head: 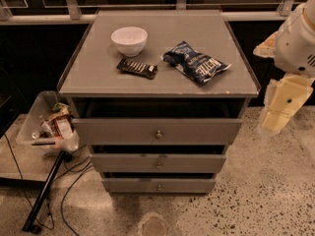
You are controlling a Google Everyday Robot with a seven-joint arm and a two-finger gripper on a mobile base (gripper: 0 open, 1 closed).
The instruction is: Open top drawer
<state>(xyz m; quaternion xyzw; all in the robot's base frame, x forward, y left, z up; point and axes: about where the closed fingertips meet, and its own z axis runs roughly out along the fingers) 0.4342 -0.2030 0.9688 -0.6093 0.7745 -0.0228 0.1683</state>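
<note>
The top drawer point(157, 131) is the widest grey front of three, with a small round metal knob point(158, 134) at its centre. It stands pulled out a little from the grey cabinet point(147, 85), with a dark gap between its front and the cabinet top. My gripper point(281, 109) hangs at the end of the cream arm at the right edge. It is to the right of the cabinet, higher than the top drawer, and apart from it. It touches nothing.
A white bowl point(129, 40), a dark snack bar point(137, 68) and a blue chip bag point(196, 62) lie on the cabinet top. Two narrower drawers point(158, 163) sit below. A clear bin of litter point(49, 127), a black pole point(47, 193) and cables are on the floor at left.
</note>
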